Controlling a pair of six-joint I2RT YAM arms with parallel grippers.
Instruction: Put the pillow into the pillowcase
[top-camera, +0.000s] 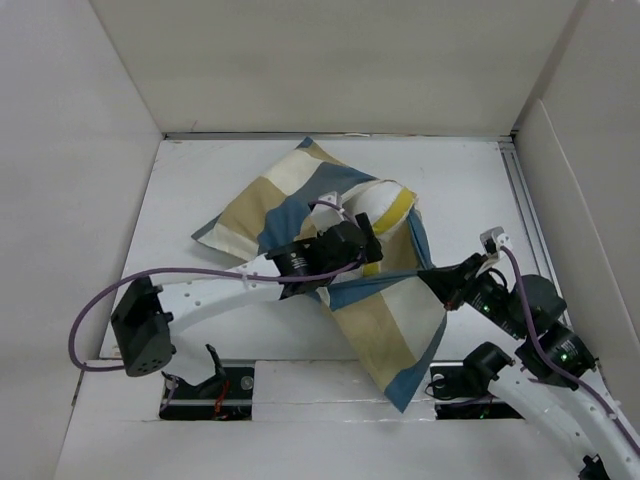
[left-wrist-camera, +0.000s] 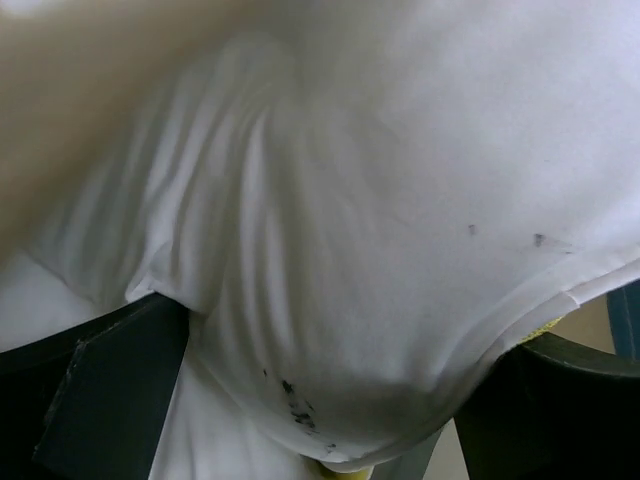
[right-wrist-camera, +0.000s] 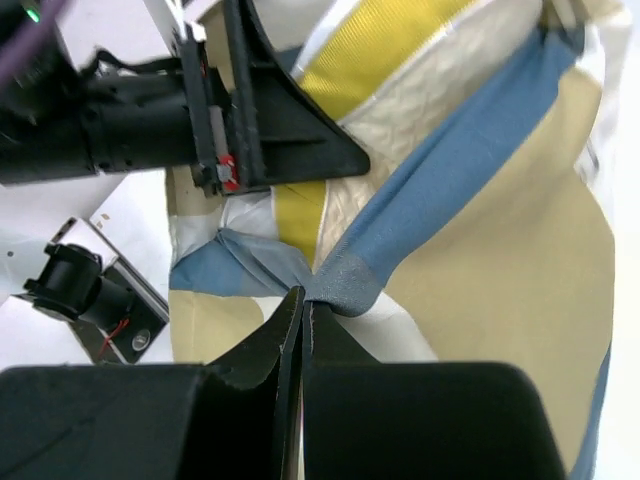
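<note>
The checked blue, tan and cream pillowcase lies crumpled mid-table. The white quilted pillow with its yellow band pokes out of the case's far right part. My left gripper is pushed against the pillow. In the left wrist view its fingers stand wide apart, open, and the white pillow bulges between them. My right gripper is shut on a bunched blue edge of the pillowcase, its tips pressed together. The pillow's quilted face lies just beyond, beside the left gripper.
White walls box in the table on three sides. A metal rail runs along the right. The left arm's base joint and purple cable lie at the near left. Slots sit at the near edge.
</note>
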